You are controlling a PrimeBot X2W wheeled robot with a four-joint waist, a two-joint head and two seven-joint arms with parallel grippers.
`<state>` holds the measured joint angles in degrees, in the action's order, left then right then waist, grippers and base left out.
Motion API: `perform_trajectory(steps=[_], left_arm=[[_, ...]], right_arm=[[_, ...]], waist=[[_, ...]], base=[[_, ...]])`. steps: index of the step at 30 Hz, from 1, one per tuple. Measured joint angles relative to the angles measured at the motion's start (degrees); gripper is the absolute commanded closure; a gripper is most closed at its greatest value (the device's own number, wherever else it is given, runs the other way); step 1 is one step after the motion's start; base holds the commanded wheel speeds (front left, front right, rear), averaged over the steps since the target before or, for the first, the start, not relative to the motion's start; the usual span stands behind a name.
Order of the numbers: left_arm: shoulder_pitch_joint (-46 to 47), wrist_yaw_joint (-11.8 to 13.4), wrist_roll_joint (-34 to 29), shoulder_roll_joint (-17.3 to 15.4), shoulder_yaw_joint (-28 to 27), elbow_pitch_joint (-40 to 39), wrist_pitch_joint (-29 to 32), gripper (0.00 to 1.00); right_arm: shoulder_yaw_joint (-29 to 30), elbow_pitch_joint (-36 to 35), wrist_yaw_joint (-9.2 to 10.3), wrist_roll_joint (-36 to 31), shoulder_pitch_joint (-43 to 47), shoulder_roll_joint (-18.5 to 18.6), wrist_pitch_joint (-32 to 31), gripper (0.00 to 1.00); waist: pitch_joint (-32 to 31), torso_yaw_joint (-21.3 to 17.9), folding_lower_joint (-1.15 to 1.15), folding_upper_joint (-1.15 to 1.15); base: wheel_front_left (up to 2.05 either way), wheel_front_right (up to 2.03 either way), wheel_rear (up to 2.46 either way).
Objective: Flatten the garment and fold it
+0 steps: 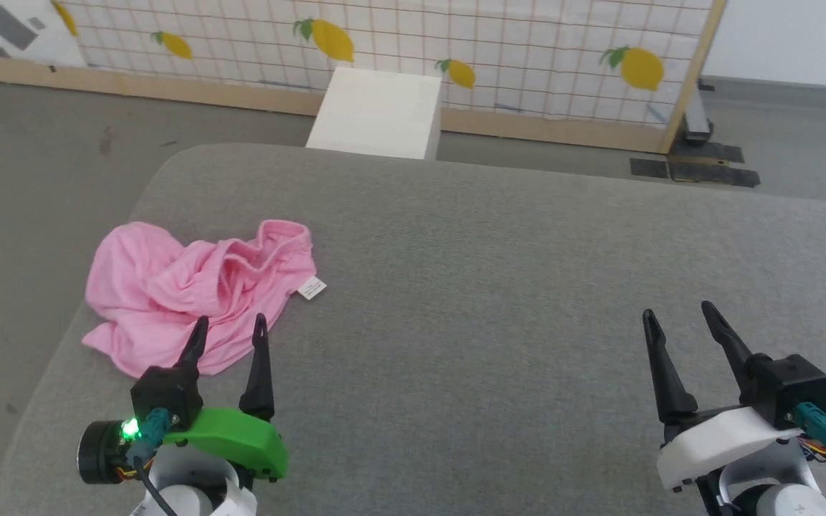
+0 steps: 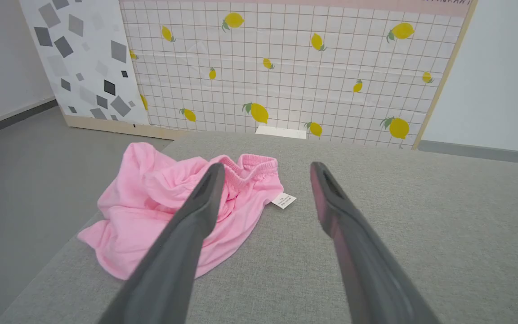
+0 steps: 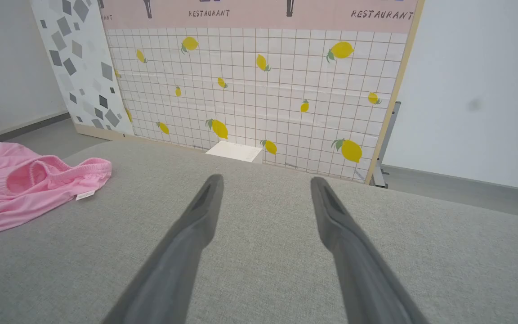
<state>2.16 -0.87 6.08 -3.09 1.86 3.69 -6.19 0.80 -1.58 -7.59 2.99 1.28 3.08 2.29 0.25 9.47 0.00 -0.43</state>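
Observation:
The garment (image 1: 191,287) is a crumpled light pink heap on the left part of the grey padded surface, near its left edge. Its gathered waistband faces the far side and a small white label (image 1: 312,288) sticks out at its right. My left gripper (image 1: 230,326) hovers open just in front of the heap, fingertips over its near edge, nothing between them. In the left wrist view the garment (image 2: 169,211) lies ahead and left of the left gripper (image 2: 263,168). My right gripper (image 1: 678,312) stands open far to the right, over bare surface. The right wrist view shows the garment (image 3: 29,184) at far left.
The grey padded surface (image 1: 492,287) stretches wide to the right of the garment. Its left edge drops to grey floor (image 1: 19,215). Beyond the far edge stand a white box (image 1: 377,111) and a tiled panel with lemon prints (image 1: 456,50).

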Motion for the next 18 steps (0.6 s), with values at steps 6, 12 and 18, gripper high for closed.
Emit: perform_trajectory(steps=[6,12,18], left_arm=[[0.0,-0.2,0.5,0.0,-1.2,0.5,-0.5,0.00],[0.0,-0.2,1.5,0.0,-2.1,0.7,-1.3,0.00],[0.0,-0.2,2.8,0.0,-2.8,0.9,-2.1,0.00]], right_arm=[[-0.9,-0.5,0.00,-0.4,0.0,0.0,0.0,0.00],[-1.6,-0.7,0.00,-0.7,0.0,0.0,-0.1,0.00],[-1.9,-1.0,0.00,-1.5,0.0,0.0,-0.1,0.00]], waist=[[0.1,3.5,0.00,0.00],[0.3,7.2,0.00,0.00],[0.4,10.6,0.00,0.00]], base=[[0.00,0.00,0.00],[0.00,0.00,0.00],[0.00,0.00,0.00]])
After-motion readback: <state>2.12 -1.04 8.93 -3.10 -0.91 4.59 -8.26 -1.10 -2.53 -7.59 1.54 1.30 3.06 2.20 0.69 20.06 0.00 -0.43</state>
